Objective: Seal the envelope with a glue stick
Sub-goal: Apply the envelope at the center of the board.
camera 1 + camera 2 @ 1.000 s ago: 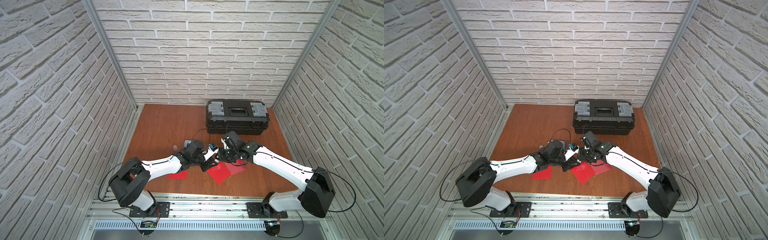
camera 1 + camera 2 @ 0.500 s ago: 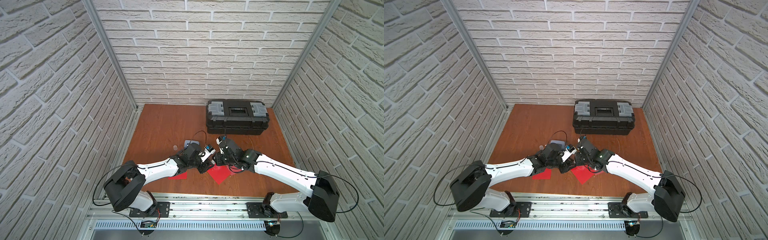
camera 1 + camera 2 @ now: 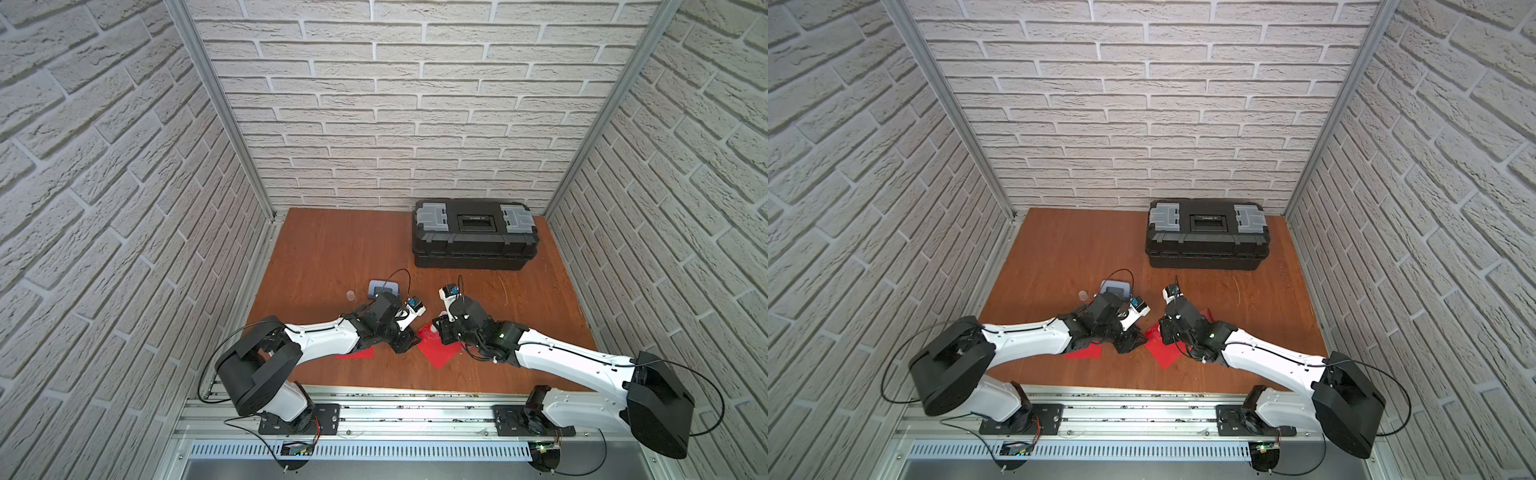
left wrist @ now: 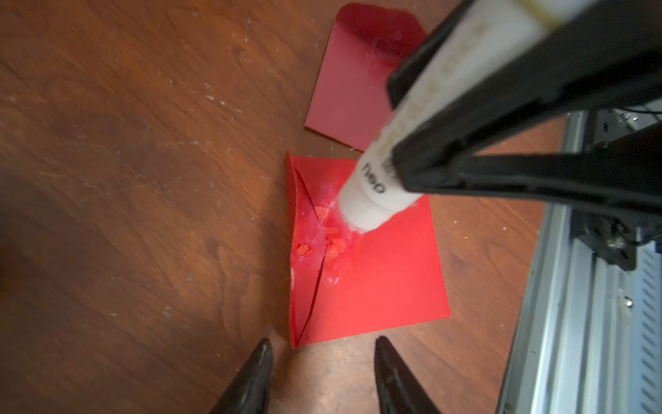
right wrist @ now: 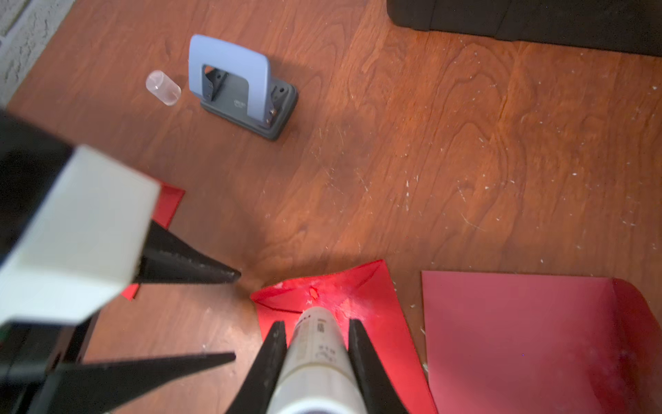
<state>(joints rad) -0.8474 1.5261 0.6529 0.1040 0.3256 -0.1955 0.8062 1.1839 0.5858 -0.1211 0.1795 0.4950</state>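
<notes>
Glue stick [image 5: 315, 358]: white cylindrical tube, cap off, tilted, its tip above the red envelope [image 4: 376, 279] at the flap seam, over whitish smears and scuffed paper
Right gripper [image 5: 317, 322]: clenched on the glue stick's body, one black finger on each side
Left gripper [image 4: 322, 340]: released, jaws apart and empty, just beside the envelope's corner
Cap [image 5: 163, 87]: translucent, lying on the wooden table [image 5: 430, 143] beside the grey-blue hole punch [image 5: 243, 86]
Writing: small dark print along the tube, mostly too blurred to read; a tiny mark on the punch base, too small to read
</notes>
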